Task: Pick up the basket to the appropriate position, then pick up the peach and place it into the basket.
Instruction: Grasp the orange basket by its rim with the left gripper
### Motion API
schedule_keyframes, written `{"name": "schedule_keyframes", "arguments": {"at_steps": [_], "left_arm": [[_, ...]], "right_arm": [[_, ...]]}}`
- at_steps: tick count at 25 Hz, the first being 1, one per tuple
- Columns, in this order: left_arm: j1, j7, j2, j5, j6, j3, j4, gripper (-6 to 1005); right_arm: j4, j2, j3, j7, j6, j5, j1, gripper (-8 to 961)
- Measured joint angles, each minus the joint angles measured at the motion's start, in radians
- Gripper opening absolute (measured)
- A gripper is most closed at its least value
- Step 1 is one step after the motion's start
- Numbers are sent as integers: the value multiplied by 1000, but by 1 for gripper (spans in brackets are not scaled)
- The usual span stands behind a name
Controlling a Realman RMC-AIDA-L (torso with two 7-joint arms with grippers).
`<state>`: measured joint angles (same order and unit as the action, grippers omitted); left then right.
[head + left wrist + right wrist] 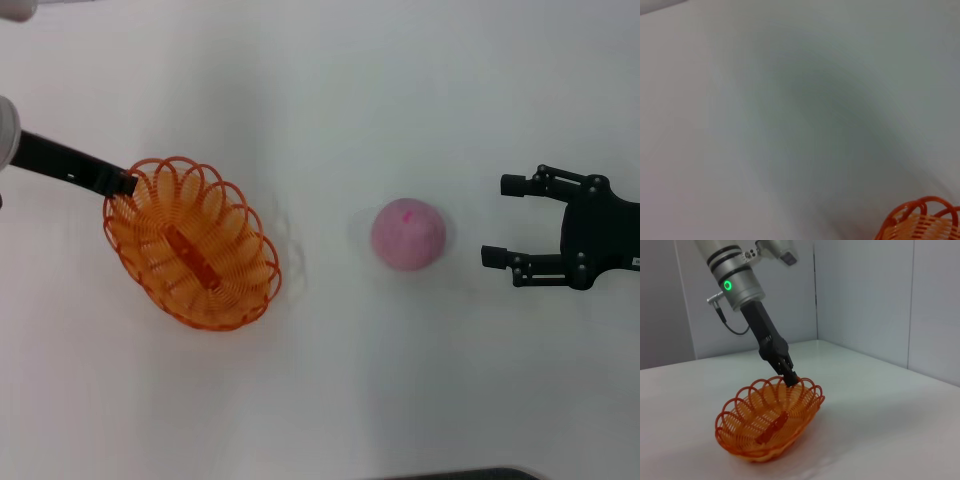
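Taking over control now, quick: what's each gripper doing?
Left gripper: shut on the basket rim, at its far-left edge.
Right gripper: open, empty, beside the peach without touching it.

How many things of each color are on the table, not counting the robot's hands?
Orange: 1, the basket, its rim held by the left gripper.
Pink: 1, the peach, lying apart from the open right gripper.
Total: 2
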<state>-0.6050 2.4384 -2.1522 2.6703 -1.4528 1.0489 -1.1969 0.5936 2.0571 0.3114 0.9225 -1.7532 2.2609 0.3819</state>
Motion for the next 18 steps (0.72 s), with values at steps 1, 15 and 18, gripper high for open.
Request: {"name": "schedule_keyframes", "arguments": {"at_steps": [1,15,18], "left_arm": [[-3,11,1,-1,-6,-3,-5,61],[-51,94,6,-31,-130,-234,31,36],[-45,109,8,-57,-143,-279,39,35]], "right_arm": [[0,0,0,0,0,0,0,927],[-1,8,4,-2,-9,-25,2,928],[-1,10,1,-2,-9,-26,5,929]]}}
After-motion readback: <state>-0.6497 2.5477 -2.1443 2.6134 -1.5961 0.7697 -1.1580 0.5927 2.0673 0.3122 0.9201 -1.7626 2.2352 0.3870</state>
